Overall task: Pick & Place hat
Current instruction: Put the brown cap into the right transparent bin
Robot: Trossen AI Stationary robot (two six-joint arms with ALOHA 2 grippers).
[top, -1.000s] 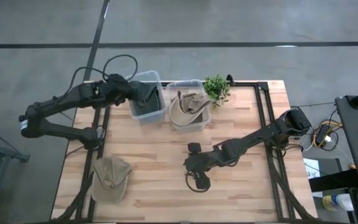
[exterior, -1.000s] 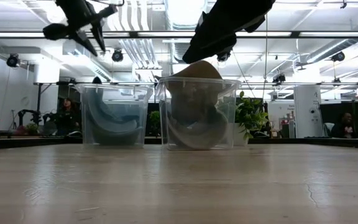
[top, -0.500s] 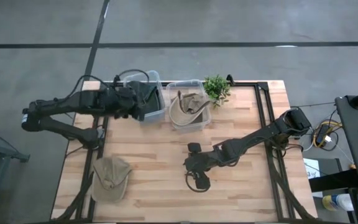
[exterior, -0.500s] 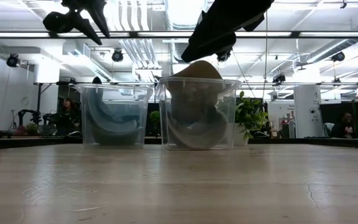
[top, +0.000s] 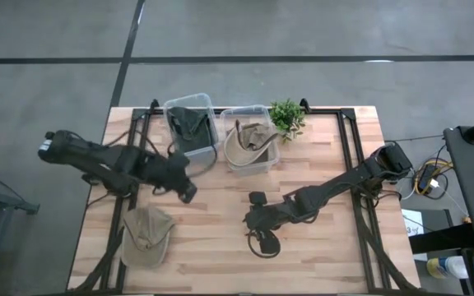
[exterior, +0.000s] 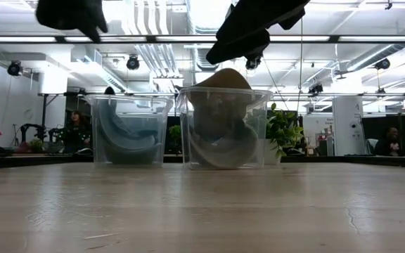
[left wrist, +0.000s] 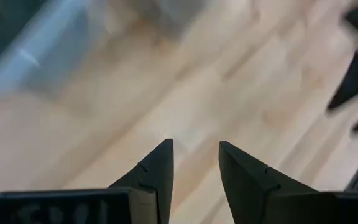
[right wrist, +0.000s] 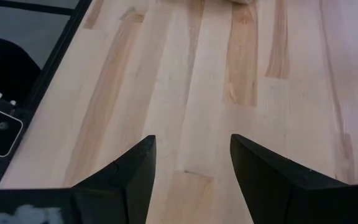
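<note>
Butcher-block planks cover the table (top: 319,247), and from above the left gripper (top: 183,191) hangs over bare wood between the two clear bins at the back and the khaki cap (top: 146,237) lying near the front left corner; that cap sits toward the front and a little outward from the claw, its brim pointing at the front edge, and the left arm is clearly the nearer one. Right gripper (top: 262,241) waits over the middle of the table, well apart from the cap. I count three hats: one loose, a dark one in the left bin (top: 192,126), a tan one in the right bin (top: 249,138), plus one small potted plant (top: 286,117). At table height both bins stand side by side, the arms only dark shapes overhead. Past the left wrist, the fingers (left wrist: 156,171) are parted with nothing between them, just blurred wood. Right wrist shows the same: fingers (right wrist: 133,171) spread, empty, over plain planks.
</note>
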